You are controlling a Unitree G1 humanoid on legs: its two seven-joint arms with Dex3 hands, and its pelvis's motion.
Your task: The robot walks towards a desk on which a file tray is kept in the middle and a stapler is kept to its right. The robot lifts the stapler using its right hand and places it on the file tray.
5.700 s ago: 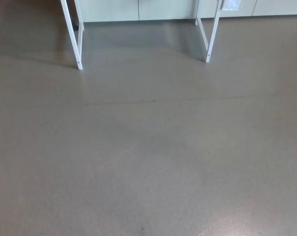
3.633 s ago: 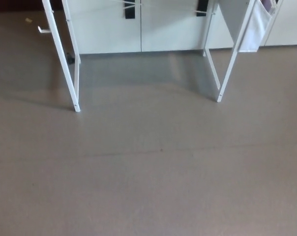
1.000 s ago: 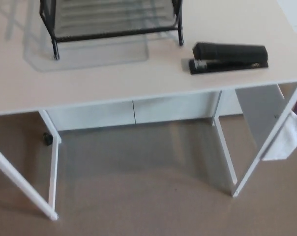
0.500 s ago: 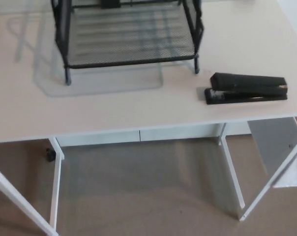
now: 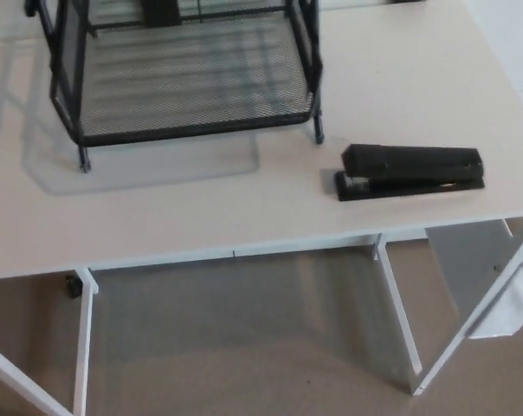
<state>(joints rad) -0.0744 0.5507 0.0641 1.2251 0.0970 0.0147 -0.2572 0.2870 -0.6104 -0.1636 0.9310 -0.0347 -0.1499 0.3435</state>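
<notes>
- Stapler point(image 5: 411, 172) flat on the desk point(image 5: 244, 212), free of any hand; neither robot hand nor arm in frame, so pose and finger spread cannot be told.
- Far left, below the top: white desk leg point(image 5: 82, 347), upright, with a slanted white strut at the bottom corner; small dark caster-like object point(image 5: 71, 284) just behind the leg, too small to identify.
- Upper left to centre: file tray point(image 5: 192, 130), black wire mesh with black frame, standing on short feet on the desk top; mesh floor bare where visible; top of tray cut off by the picture edge. Dark item at the tray's back edge, unclear.
- Pale shadow of the tray on the desk top, below and left of the front rim.
- Centre: bare cream desk top between the tray and the front edge; grey-brown floor point(image 5: 244, 355) under the desk.
- Right of centre: stapler again, black, long, shut, lengthwise along the desk's front edge; metal-tipped end toward the tray. Near the tray's front right foot, apart from it, not touching. Close to the front edge, fully on the top.
- Right, below the top: two white legs point(image 5: 397, 303) angled downward; flat white panel point(image 5: 478, 277) beyond them.
</notes>
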